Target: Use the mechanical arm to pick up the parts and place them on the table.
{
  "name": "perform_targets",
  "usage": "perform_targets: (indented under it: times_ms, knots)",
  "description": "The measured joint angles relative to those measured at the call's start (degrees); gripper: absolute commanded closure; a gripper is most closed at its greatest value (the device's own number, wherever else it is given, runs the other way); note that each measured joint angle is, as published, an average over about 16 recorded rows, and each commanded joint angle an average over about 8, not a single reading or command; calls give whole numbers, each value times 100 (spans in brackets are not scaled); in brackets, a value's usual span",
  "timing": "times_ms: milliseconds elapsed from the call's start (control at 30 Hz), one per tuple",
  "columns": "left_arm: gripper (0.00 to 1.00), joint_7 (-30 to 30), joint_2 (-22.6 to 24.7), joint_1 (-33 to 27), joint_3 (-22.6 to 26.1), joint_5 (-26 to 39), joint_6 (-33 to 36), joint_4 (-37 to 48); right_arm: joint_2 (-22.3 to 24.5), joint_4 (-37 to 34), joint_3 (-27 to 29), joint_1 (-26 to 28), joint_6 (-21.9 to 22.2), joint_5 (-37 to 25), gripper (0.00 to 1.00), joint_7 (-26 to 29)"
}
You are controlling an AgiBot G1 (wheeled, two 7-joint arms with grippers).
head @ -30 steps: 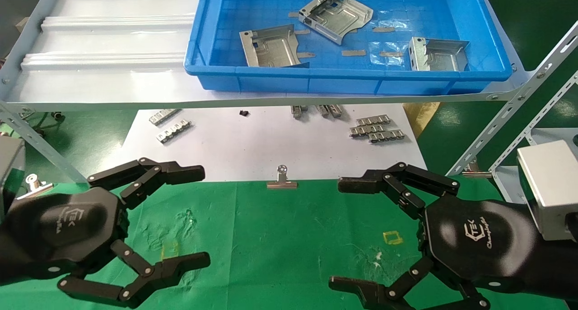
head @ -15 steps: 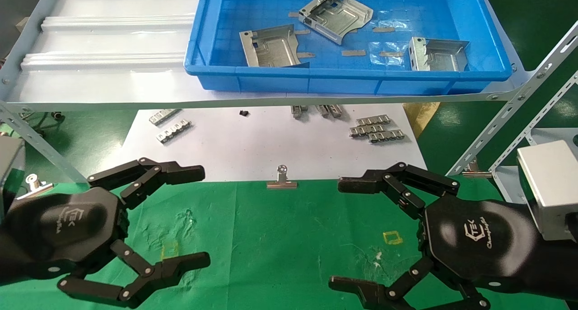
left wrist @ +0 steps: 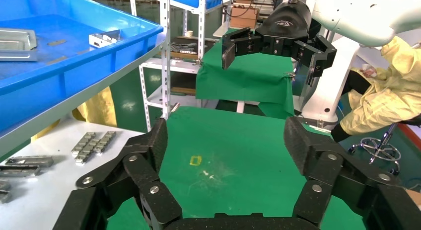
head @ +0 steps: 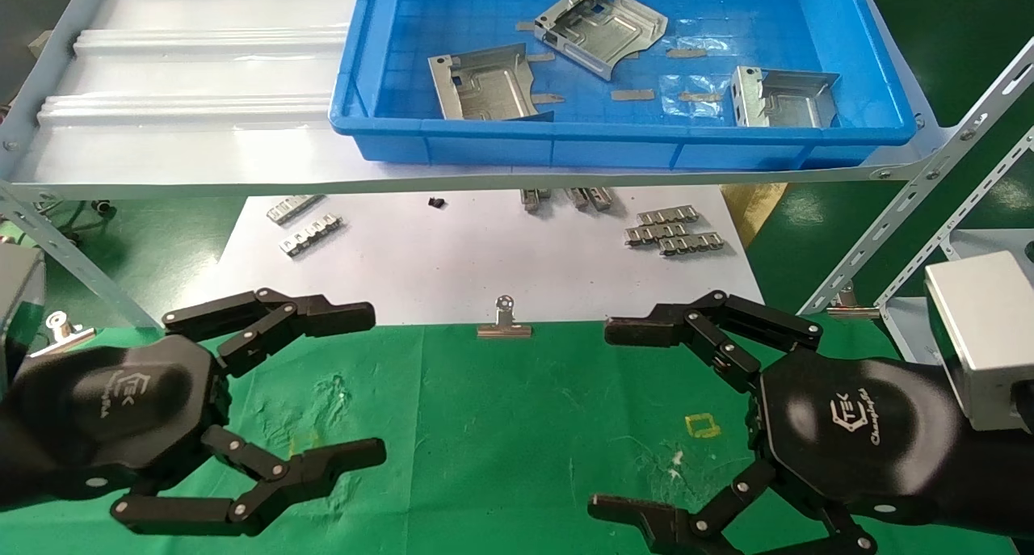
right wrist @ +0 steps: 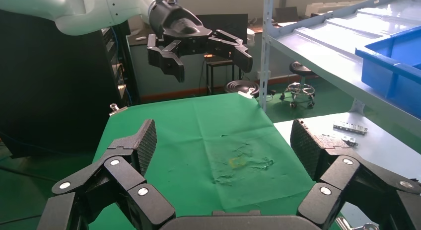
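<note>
Three silver-grey parts lie in the blue tray (head: pixel 517 147) on the shelf: one at the front left (head: pixel 487 84), one at the back middle (head: pixel 599 23), one at the right (head: pixel 783 98). Two show in the left wrist view (left wrist: pixel 17 39) (left wrist: pixel 104 38). My left gripper (head: pixel 371 385) hovers open and empty over the left of the green table (head: pixel 517 426). My right gripper (head: pixel 606 418) hovers open and empty over its right side. Each wrist view shows its own open jaws, left (left wrist: pixel 226 140) and right (right wrist: pixel 223 140), with green cloth between them.
The pale grey ribbed shelf (head: pixel 202 70) overhangs a white sheet (head: pixel 452 256) with small ridged strips (head: pixel 670 232). A silver binder clip (head: pixel 504 322) sits at the sheet's front edge. Slotted shelf struts (head: pixel 913 199) rise at the right. A silver box (head: pixel 981 329) sits by the right wrist.
My left gripper's fingers have drawn a little closer together and shifted slightly right. The right arm and the parts have not moved.
</note>
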Motion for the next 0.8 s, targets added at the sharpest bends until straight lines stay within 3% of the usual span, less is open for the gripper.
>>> perform_targets:
  times_ms: [800]
  knots:
    - [100,0,0,0,0,0,0,0,0,0,0,0,0,0,0,0]
